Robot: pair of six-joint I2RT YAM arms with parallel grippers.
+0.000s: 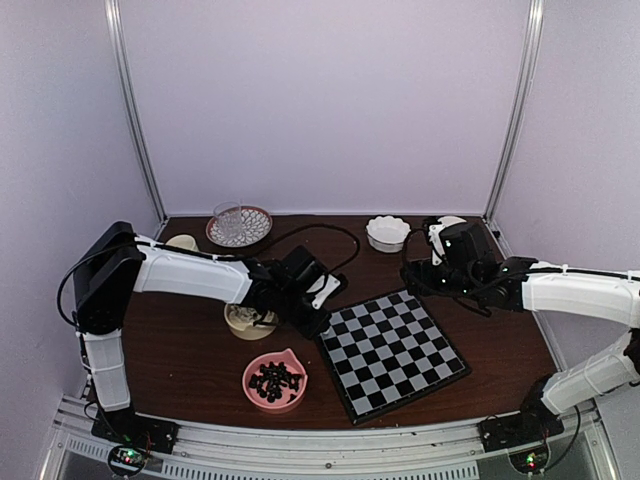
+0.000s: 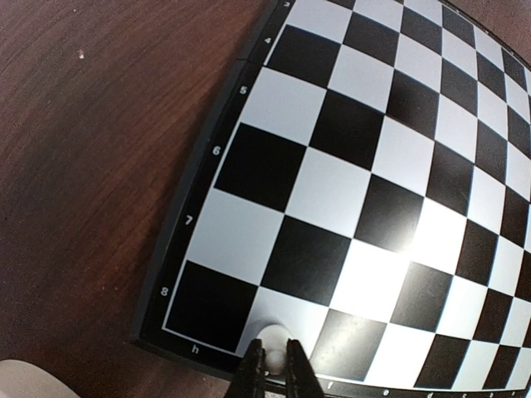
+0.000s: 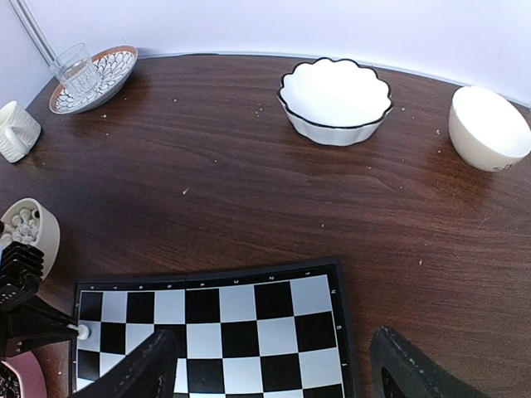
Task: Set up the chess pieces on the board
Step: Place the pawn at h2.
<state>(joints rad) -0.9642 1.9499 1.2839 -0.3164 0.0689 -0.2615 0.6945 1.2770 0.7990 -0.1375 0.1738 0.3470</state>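
The left pincer (image 2: 272,352) was clamped together on one small cream-white chess piece (image 2: 270,336). Its two black fingertips (image 2: 253,358) pressed the piece from either side. The piece sat on a white square in the edge row of the board (image 1: 400,350), one square in from the corner marked h and 8. It appeared upright, long axis vertical, with its rounded top toward the wrist camera.

The board was flat and glossy, with black and white checks, a thin dark border and small white letters and numbers. It lay skewed on the dark wood-grain worktop (image 1: 190,350), one corner pointing at the left arm. No other piece showed on it.

The right pincer (image 3: 274,340) hung above the board's far side with its jaws wide apart and nothing between them.

More cream-white pieces lay heaped in a round cream bowl (image 1: 250,320) just beside the board's left corner. The black pieces (image 1: 276,381) were piled in a pink bowl (image 1: 252,372) near the front edge.

Along the back stood a patterned plate (image 1: 258,232) bearing a clear ribbed glass (image 1: 228,220). Also there were a scalloped white bowl (image 3: 336,99), a plain white bowl (image 3: 489,124) and a small cream cup (image 3: 12,133).
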